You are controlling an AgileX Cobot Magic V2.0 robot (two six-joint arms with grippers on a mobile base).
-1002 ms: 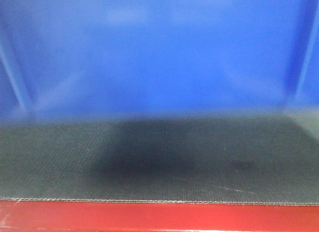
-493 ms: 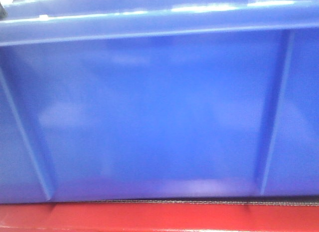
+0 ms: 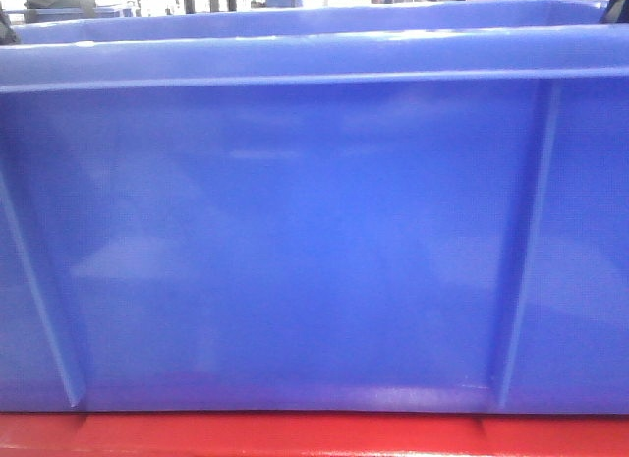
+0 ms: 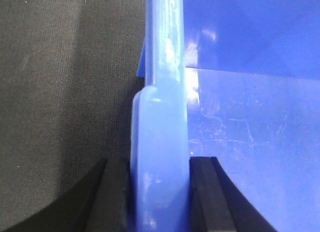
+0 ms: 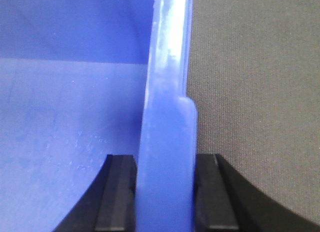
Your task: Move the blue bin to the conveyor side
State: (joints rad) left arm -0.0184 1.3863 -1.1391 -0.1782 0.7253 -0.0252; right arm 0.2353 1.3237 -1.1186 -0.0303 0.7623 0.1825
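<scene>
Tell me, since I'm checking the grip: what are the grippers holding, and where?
Left gripper and right gripper each clamp the glossy blue plastic bin by its thick rim.
</scene>
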